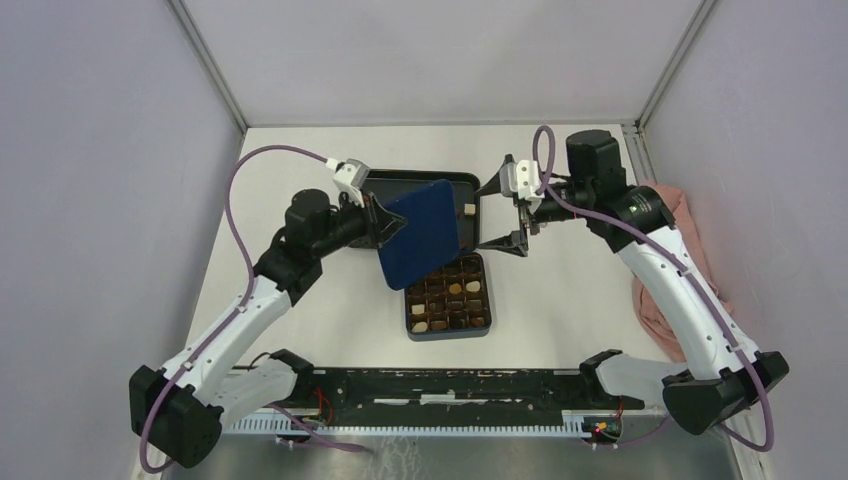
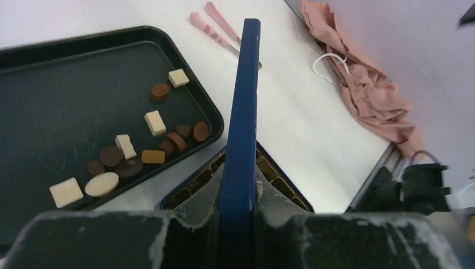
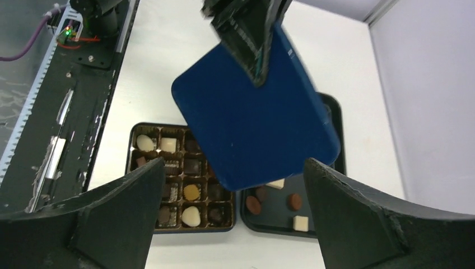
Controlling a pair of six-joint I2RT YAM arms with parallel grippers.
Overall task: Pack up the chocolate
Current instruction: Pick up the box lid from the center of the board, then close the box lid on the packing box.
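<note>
Over tray [image 2: 33,61] and box [image 3: 147,128], a blue lid [image 1: 418,232] is clamped by the left gripper [image 1: 377,222]; the right gripper [image 1: 492,215] is spread, empty. Chocolate [image 2: 154,123], loose in tray, partly boxed, is judged light, brittle; opposite sides should be pinched.

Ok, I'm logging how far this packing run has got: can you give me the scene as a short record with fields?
left gripper: shut on the blue lid, held tilted over box and tray
right gripper: open, empty, beside the lid
box: uncovered, several compartments hold pieces
tray: loose chocolate lies in it
tweezers: pink, on the table beyond the tray
cloth: pink, at the table's right edge
</note>
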